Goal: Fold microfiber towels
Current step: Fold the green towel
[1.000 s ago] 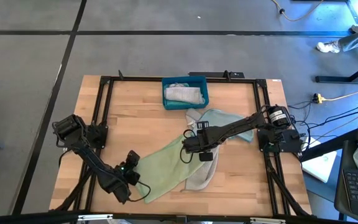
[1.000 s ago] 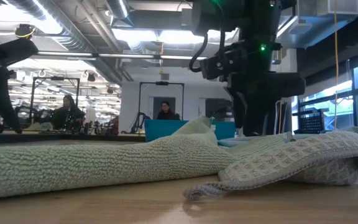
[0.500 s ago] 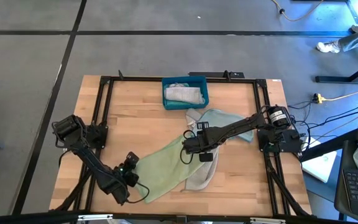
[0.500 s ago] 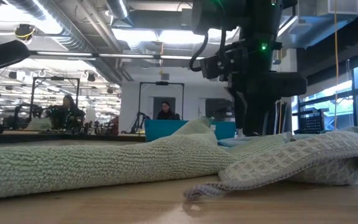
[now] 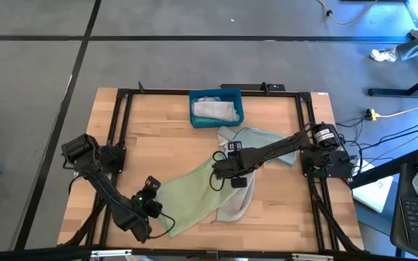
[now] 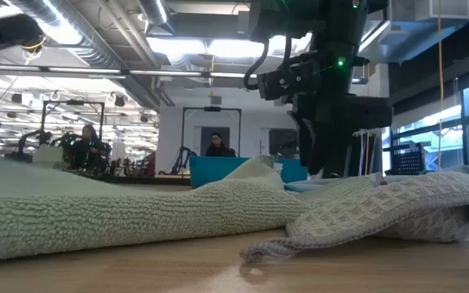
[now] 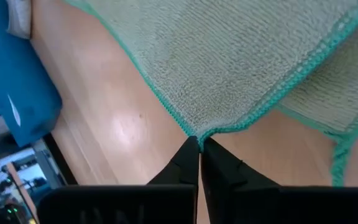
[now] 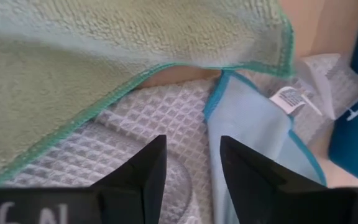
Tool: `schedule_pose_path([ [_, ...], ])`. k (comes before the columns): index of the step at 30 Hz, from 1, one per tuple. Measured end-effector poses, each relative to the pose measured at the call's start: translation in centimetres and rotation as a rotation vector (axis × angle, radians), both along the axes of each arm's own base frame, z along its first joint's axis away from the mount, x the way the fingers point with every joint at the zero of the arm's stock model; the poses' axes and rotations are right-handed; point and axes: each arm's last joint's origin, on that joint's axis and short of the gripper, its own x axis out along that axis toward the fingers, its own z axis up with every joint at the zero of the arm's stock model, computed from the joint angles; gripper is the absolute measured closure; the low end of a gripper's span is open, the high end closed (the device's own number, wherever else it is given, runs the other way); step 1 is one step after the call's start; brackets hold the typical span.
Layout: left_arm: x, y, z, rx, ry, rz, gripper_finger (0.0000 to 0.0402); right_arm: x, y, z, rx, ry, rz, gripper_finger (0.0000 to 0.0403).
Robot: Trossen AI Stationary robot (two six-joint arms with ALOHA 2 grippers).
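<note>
Now our pale green microfiber towel (image 5: 191, 196) lies across the wooden table (image 5: 165, 141); our left gripper (image 7: 199, 144) pinches its teal-stitched corner between pressed fingers. Our right gripper (image 8: 190, 158), fingers spread, hovers over the grey waffle-weave cloth (image 8: 135, 140). That thin pinch could slip.

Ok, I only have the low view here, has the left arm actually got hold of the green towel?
Observer: Yes, the left gripper is pinched shut on the pale green towel at its teal-stitched edge.
Operator: And the right one?
Observer: The right gripper has its jaws open, hovering over the grey waffle towel beside the pale blue towel.
Operator: Anything in the bin?
Observer: From above, the blue bin holds a folded pale towel.
</note>
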Motion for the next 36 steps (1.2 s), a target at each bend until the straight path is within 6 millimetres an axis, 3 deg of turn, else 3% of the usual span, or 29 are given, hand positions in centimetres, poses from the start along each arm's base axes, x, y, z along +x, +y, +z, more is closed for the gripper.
schedule_pose_path([
  [15, -0.9, -2.0, 2.7, -0.097, -0.024, 0.153, 0.0401, 0.0, -0.1, 0.0, -0.016, 0.005, 0.016, 0.0250],
  [22, -0.9, -3.1, 2.4, -0.228, -0.030, 0.186, 0.0401, 0.2, -0.5, 0.0, -0.015, -0.001, 0.009, 0.0250],
  [29, -1.0, -2.9, 2.1, -0.240, -0.060, 0.250, 0.0400, 0.2, -0.5, 0.0, -0.018, 0.003, 0.020, 0.0250],
  [36, -1.3, -2.4, 1.5, -0.210, -0.050, 0.253, 0.0356, 0.7, -0.3, 0.0, 0.030, -0.040, 0.053, 0.0250],
])
